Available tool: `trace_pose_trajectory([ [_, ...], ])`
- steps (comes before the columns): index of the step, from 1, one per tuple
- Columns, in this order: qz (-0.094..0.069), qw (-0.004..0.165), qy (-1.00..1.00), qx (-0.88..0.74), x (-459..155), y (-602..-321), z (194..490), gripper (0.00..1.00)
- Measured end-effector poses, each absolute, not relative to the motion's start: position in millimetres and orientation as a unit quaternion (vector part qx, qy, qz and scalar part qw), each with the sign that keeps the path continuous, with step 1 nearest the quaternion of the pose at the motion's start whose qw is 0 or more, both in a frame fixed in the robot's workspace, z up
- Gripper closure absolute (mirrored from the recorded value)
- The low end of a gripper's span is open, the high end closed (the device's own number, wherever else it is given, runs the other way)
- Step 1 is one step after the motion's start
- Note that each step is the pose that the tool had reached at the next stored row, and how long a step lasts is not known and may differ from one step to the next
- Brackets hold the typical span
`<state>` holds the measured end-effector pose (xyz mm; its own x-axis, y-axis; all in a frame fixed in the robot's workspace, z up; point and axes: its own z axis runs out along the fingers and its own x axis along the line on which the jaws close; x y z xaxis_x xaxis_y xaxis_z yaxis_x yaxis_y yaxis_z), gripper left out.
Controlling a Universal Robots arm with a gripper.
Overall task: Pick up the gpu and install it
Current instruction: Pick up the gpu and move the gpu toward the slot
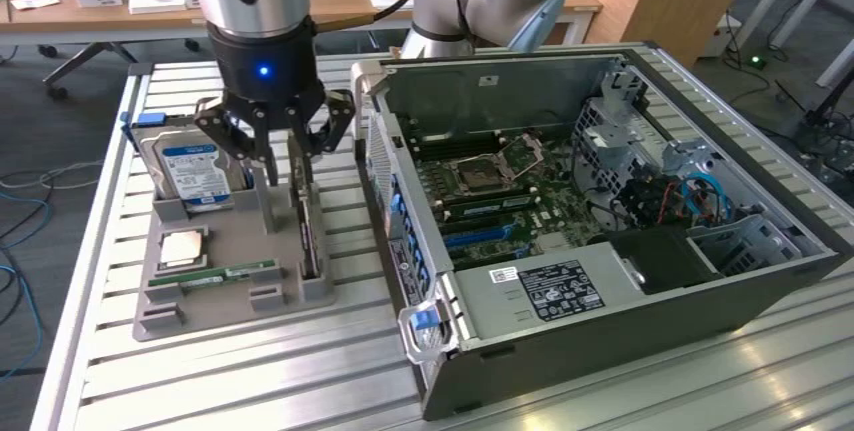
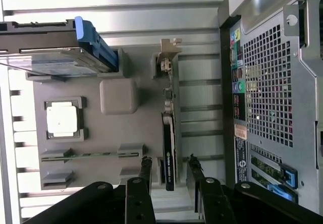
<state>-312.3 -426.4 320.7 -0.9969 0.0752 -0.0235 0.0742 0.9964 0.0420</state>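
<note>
Gripper (image 2: 168, 159) hangs open, seemingly straddling the upright gpu (image 2: 169, 133).

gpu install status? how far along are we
Done: only positioning. The gripper hangs open over the grey parts holder, a finger on either side of the gpu.
In hand: nothing gripped; the gpu stands on edge in its holder slot.
Left: the pick and the install. The motherboard in the open PC case looks to have no card in its slots.
</note>
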Motion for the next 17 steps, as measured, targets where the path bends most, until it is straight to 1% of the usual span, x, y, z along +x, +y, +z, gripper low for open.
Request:
trace_pose_trajectory([
  [11, 0.021, 0.013, 0.999, 0.037, -312.2, -425.9, 303.1, 0.58],
  [17, 0.021, 0.013, 0.999, 0.037, -312.2, -425.8, 302.5, 0.58],
])
